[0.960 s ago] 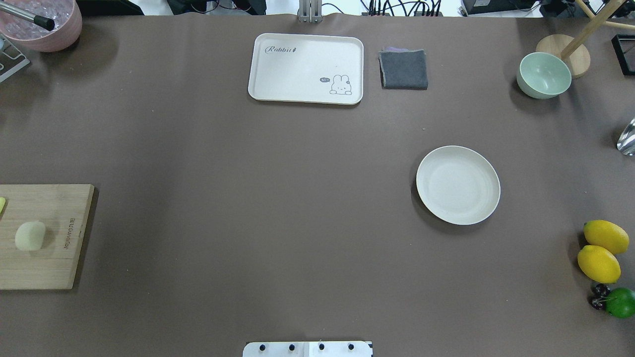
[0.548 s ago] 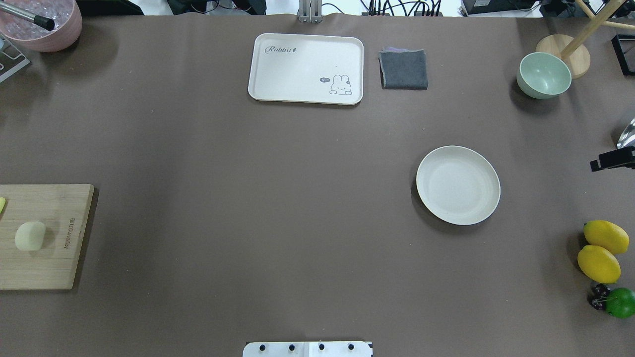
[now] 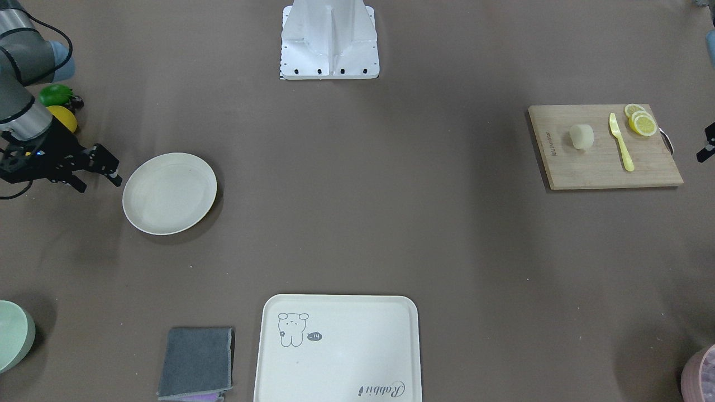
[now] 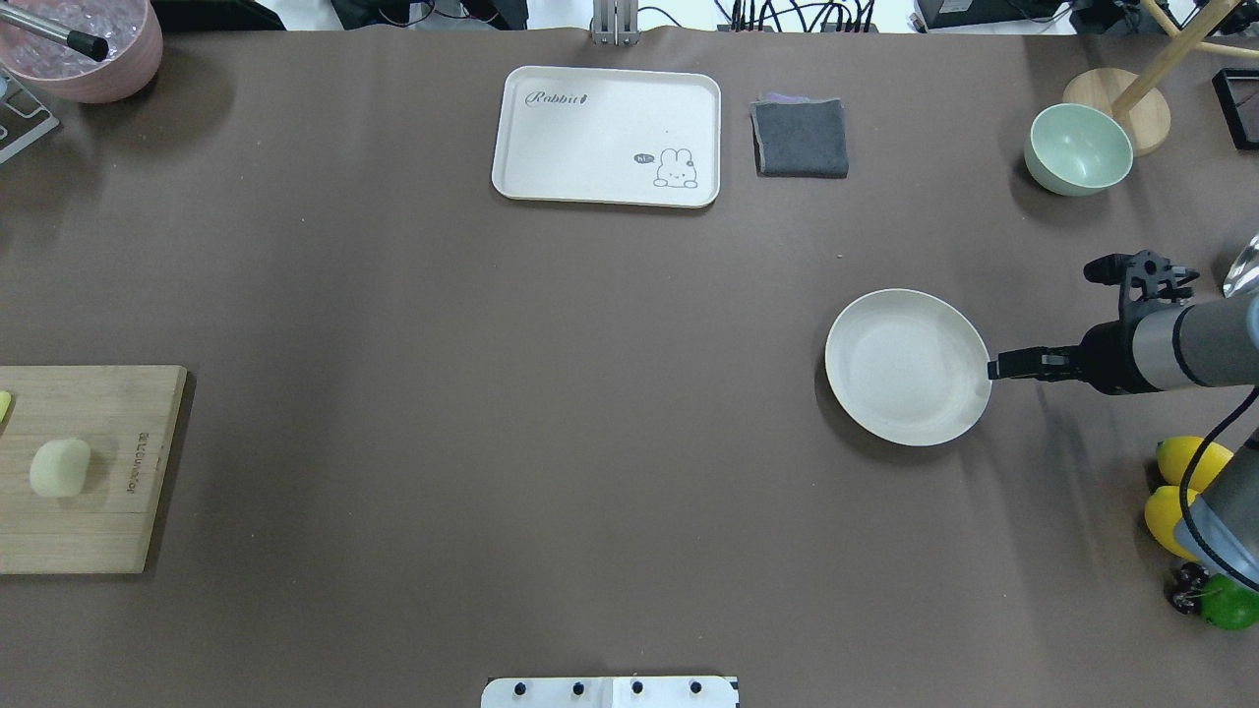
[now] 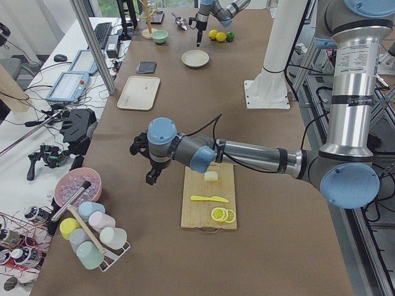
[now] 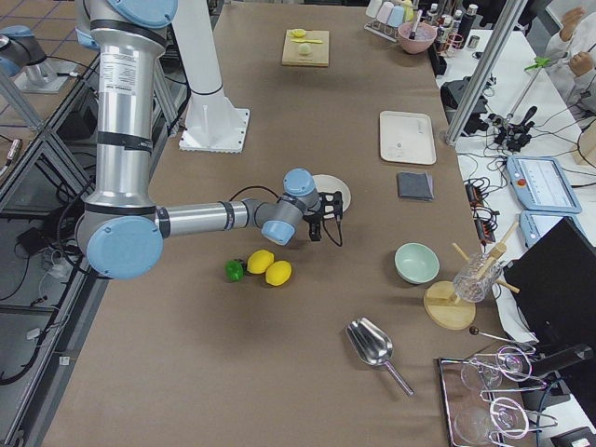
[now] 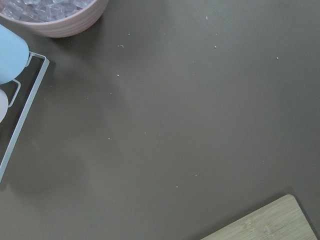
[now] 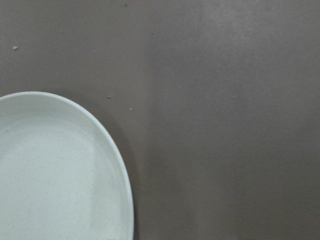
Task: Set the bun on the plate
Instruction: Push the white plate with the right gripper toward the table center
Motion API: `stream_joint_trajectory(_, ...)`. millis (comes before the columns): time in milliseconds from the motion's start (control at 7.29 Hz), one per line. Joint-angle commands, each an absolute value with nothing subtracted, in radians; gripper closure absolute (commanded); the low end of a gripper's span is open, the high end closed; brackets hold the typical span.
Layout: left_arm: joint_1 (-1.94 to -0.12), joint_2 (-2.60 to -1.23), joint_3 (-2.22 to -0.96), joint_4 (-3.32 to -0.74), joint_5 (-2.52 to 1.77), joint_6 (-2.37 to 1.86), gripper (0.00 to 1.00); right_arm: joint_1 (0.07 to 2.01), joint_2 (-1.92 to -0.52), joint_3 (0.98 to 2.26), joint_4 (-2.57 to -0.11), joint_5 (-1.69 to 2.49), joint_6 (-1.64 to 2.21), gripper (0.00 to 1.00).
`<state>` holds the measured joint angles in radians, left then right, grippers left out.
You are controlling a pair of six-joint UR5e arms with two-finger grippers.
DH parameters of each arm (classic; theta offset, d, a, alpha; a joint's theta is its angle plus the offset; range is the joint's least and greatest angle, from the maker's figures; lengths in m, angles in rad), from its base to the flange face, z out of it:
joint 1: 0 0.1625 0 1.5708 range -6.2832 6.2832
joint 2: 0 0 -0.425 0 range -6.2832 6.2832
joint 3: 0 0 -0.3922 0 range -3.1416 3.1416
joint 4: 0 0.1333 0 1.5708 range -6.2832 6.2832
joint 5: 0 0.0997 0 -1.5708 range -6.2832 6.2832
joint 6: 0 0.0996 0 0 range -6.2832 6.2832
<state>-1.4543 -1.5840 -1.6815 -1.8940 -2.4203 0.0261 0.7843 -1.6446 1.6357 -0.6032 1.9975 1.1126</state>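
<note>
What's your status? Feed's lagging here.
Right end effector open, empty, beside round cream-white plate. Left end effector near wooden cutting board, open. Small pale cream bun on board, untouched. Nothing between board and plate.

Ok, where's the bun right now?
In the overhead view the bun sits on the wooden cutting board at that view's left edge, far from the plate.

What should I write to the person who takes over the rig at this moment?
Right gripper: open, empty, just beside the rim of the plate.
Left gripper: over bare table off the outer end of the wooden cutting board; open.
Bun: lies on the cutting board beside the yellow knife and lemon slices, not gripped.
Plate: empty.
Done: nothing yet.
Left: grasp the bun, carry it to the plate, release.
</note>
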Motion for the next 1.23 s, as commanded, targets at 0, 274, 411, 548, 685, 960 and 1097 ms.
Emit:
stream_joint_trajectory(0,-1.454,-1.585,-1.681,-1.894,-2.421,0.026,0.02,0.741,-1.628,1.626,-0.563,1.962,1.219,0.36)
stream_joint_trajectory(274,-1.453,-1.585,-1.683,-1.894,-2.421,0.026,0.02,0.721,-1.628,1.628,-0.563,1.956,1.253,0.89)
stream_joint_trajectory(411,-1.453,-1.585,-1.683,-1.894,-2.421,0.026,0.02,0.704,-1.626,1.634,-0.563,1.930,1.256,1.00)
stream_joint_trajectory(548,-1.453,-1.585,-1.681,-1.894,-2.421,0.026,0.02,0.692,-1.626,1.650,-0.564,1.907,1.284,1.00)
stream_joint_trajectory(685,-1.454,-1.585,-1.683,-1.894,-2.421,0.026,0.02,0.683,-1.625,1.698,-0.575,1.905,1.323,1.00)
stream_joint_trajectory(960,-1.453,-1.585,-1.681,-1.894,-2.421,0.026,0.02,0.610,-1.547,1.701,-0.597,1.820,1.411,1.00)
stream_joint_trajectory(1097,-1.454,-1.585,-1.681,-1.894,-2.421,0.026,0.02,0.576,-1.490,1.706,-0.668,1.772,1.436,1.00)
